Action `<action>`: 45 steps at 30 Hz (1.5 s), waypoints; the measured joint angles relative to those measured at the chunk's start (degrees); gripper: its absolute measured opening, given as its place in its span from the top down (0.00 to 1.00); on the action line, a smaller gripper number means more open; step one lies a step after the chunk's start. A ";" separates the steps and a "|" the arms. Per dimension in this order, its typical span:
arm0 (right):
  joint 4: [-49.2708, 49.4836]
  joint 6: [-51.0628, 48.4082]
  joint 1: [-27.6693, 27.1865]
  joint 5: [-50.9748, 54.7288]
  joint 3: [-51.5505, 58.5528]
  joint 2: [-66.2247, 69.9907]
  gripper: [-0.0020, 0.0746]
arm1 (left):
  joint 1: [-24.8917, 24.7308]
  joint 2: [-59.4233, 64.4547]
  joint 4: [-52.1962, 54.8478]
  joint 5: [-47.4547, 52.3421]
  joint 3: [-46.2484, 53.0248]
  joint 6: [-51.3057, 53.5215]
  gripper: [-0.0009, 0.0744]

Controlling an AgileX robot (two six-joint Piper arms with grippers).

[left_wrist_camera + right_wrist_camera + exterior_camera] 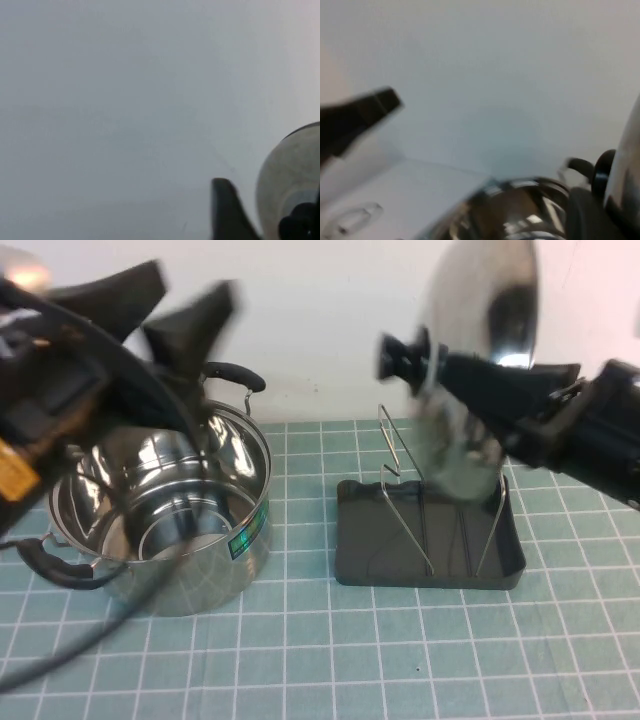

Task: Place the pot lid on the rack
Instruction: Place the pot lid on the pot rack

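The pot lid (480, 310) is held on edge over the rack (390, 565), with its black knob (400, 355) pointing left. Its lower rim is blurred and hangs among the wire loops (405, 480) at the rack's back right. My right gripper (455, 368) reaches in from the right and is shut on the lid beside the knob. The right wrist view shows the lid's edge (631, 165) and the knob (602, 167). My left gripper (175, 315) is open and empty, raised above the pot. The left wrist view shows one finger (225, 210) and the lid (282, 175).
The two-handled steel pot (170, 530) with a green sticker stands on the green grid mat (330, 660) to the left of the rack. It also shows in the right wrist view (520, 207). A white wall runs behind.
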 joint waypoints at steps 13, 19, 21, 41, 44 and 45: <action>-15.85 -2.72 -0.15 9.12 -9.95 11.79 0.86 | 0.29 -4.37 4.07 23.83 0.00 -6.89 0.98; -18.91 -2.85 -0.15 6.88 -10.28 14.90 0.81 | 0.29 -4.37 4.35 24.42 0.00 -7.90 0.99; -19.30 -3.00 -0.15 6.76 -10.42 14.88 0.81 | 0.29 -4.37 4.35 24.94 0.00 -8.05 0.99; -19.05 5.10 -0.13 4.71 -17.89 13.30 0.91 | 0.29 -4.37 4.35 23.63 5.78 -10.28 0.99; -18.57 6.70 -0.02 3.86 -17.89 14.46 0.91 | 0.29 -4.37 4.35 21.58 5.78 -10.53 0.99; -18.57 7.47 -0.02 3.86 -17.89 15.18 0.91 | 0.29 -4.37 4.46 21.24 5.78 -10.53 0.99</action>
